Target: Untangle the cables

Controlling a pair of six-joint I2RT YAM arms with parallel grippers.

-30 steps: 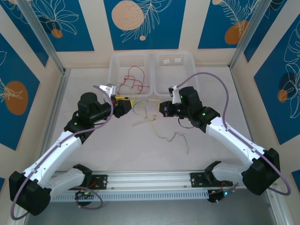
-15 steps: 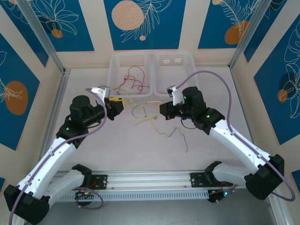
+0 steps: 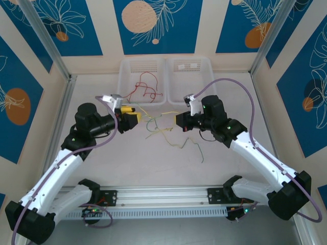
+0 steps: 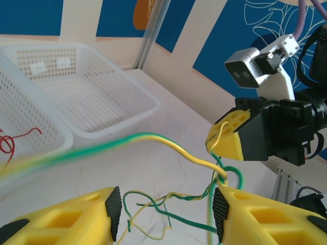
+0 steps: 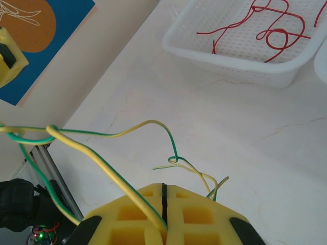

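Note:
The yellow-green cables (image 3: 158,125) lie tangled on the table between my two grippers, with a loose tail (image 3: 196,148) trailing to the right. My right gripper (image 3: 180,119) is shut on one yellow-green strand (image 5: 127,191), which runs out of its closed fingers (image 5: 162,224) to a knot (image 5: 51,130). My left gripper (image 4: 166,204) stands open, its fingers (image 4: 245,214) on either side of several thin strands (image 4: 168,214). A thicker strand (image 4: 168,145) passes above them to a knot at the right finger's tip. Red cables (image 3: 145,89) rest in the left basket.
Two white mesh baskets stand at the back of the table, the left one (image 3: 127,71) with the red cables, the right one (image 3: 202,66) beside it. Metal frame posts rise at both back corners. A rail (image 3: 163,196) runs along the near edge.
My left gripper has barely moved and still stands open. My right gripper has barely moved either. The strands between them are spread wider.

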